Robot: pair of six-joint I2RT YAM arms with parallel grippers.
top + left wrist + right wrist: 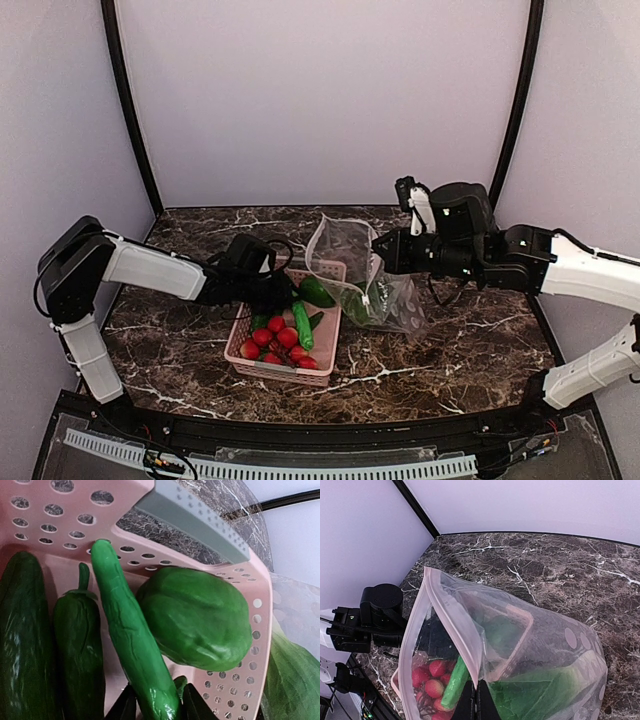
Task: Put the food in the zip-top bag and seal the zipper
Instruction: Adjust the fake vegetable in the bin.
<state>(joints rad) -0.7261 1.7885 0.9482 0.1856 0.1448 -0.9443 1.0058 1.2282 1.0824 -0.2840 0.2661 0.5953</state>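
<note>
One slim cucumber (125, 630) is clamped in the left end effector (159, 706); the zip-top bag (545, 640) is pinched in the right end effector (476, 702).

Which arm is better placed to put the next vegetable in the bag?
Left: the left gripper grips a long green piece in the basket; the right gripper is busy pinching the bag.

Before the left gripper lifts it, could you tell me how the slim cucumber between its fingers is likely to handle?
Probably stiff: the slim cucumber looks straight and unsagging, its tip against the pink basket. Its glossy skin may slip, and with the left gripper near its middle, it could pivot or swing.
</note>
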